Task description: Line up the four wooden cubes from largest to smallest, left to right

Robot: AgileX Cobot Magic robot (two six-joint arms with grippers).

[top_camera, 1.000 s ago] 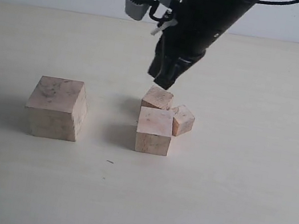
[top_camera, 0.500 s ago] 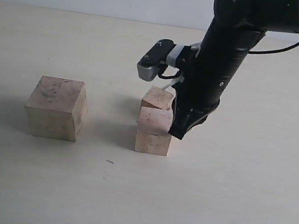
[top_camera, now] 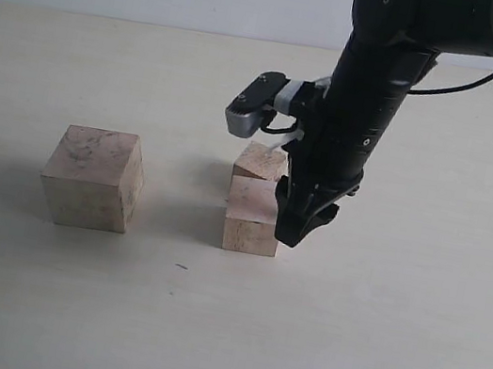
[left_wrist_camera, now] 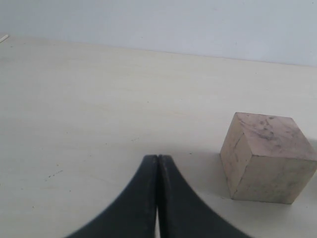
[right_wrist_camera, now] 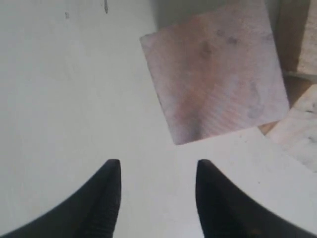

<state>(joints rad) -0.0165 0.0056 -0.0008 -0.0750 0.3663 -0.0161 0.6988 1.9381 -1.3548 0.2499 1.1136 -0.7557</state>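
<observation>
A pale beige table [top_camera: 409, 347] holds the largest pale raw-wood cube [top_camera: 92, 176] at left, well apart from a mid-sized pale wood cube [top_camera: 250, 216] with a smaller pale wood cube [top_camera: 258, 161] close behind it. The black right gripper [top_camera: 302, 225] stands just right of the mid-sized cube, claw spread and empty; the 4th cube [right_wrist_camera: 299, 124], probably the pale corner in its wrist view, sits hidden behind that arm. The black left gripper [left_wrist_camera: 157, 166] has its claw pressed together.

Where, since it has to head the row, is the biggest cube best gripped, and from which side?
Probably from above, closing on two opposite upright faces of the biggest cube. It sits flat on the table and stands alone, so either pair of faces looks free; come down square to them.
</observation>
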